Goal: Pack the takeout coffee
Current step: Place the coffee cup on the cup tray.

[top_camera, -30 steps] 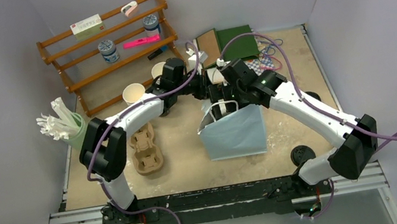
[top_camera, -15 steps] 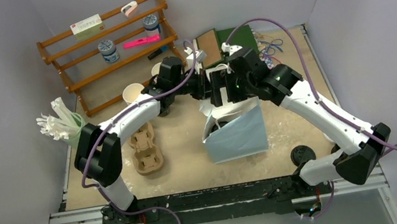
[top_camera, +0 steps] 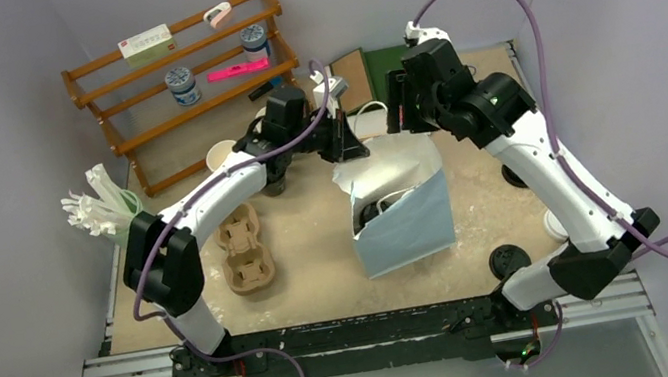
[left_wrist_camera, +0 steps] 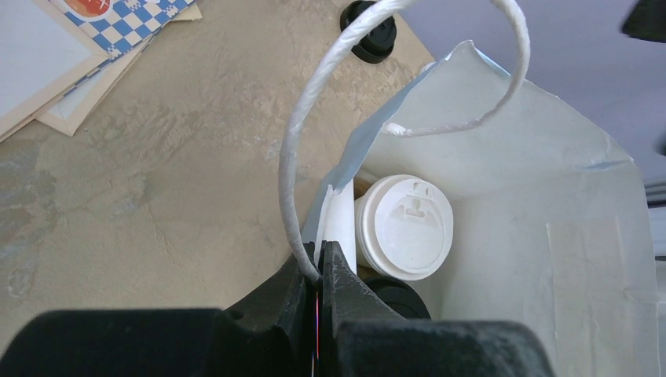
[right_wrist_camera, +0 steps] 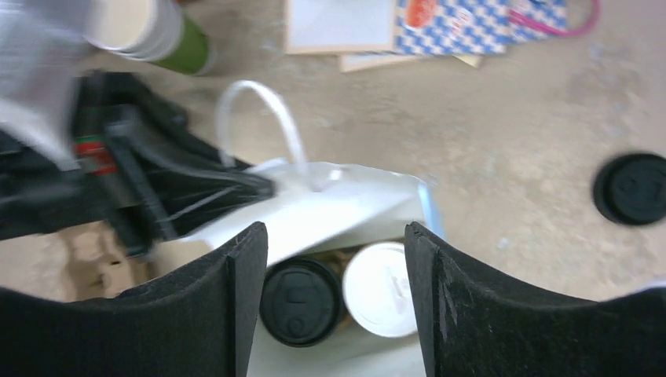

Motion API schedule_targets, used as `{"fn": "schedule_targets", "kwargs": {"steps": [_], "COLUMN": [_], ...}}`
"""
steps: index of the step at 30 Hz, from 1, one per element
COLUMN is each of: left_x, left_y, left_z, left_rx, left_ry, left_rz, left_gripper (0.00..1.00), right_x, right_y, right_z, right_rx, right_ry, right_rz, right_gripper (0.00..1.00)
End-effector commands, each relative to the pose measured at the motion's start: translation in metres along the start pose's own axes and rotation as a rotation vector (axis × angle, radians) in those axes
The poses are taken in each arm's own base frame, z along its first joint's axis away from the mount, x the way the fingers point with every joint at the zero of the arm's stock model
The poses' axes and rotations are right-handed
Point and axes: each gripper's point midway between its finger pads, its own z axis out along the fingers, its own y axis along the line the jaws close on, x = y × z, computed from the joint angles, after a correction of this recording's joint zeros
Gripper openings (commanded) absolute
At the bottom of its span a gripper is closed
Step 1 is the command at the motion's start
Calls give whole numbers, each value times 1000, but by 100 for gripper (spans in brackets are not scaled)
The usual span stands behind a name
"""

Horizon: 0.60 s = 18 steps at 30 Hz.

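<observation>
Holding paper bag (top_camera: 401, 223) open: white-lidded cup (right_wrist_camera: 377, 289), black-lidded cup (right_wrist_camera: 300, 301) inside.
Left gripper (left_wrist_camera: 318, 275) pinches bag rim; right gripper (right_wrist_camera: 334, 236) above bag, jaws apart, empty; next, probably release rim gently.

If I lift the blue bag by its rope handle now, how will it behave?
Probably floppy: the paper bag looks creased where the left hand pinches its rim. Likely bottom-heavy with the white-lidded cup and black-lidded cup inside; they may tip.

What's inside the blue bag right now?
Two lidded cups stand side by side: a white-lidded cup and a black-lidded cup. The walls of the bag hide their bodies and whatever lies beneath them.
</observation>
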Motion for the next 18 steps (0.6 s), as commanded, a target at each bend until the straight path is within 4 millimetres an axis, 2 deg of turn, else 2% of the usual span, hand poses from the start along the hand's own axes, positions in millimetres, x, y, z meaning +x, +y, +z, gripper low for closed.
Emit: {"fn": "schedule_targets", "kwargs": {"steps": [1,4,10,14,18], "left_x": [-26,-34,-48,-56,-65], "left_y": [-24,-27,-38,-49,-65], "left_z": [-16,-19,-23,-31,-42], "left_rx": [16,18,36,53,77], "left_ry": [-46,-54,-75,-92,-120], "left_rz": [78,102,118,125,134], "left_gripper": [0,0,5,19,33], "right_x": [32,51,58,54,54], "right_y": [-57,-71,-87,-90,-90], "right_z": [4,12,29,34,31], "right_rx": [209,217,237,245,230], "right_ry": [124,179,200,188,161], "right_rz": [6,36,34,34,38], "right_gripper": [66,66,44,27,25]}}
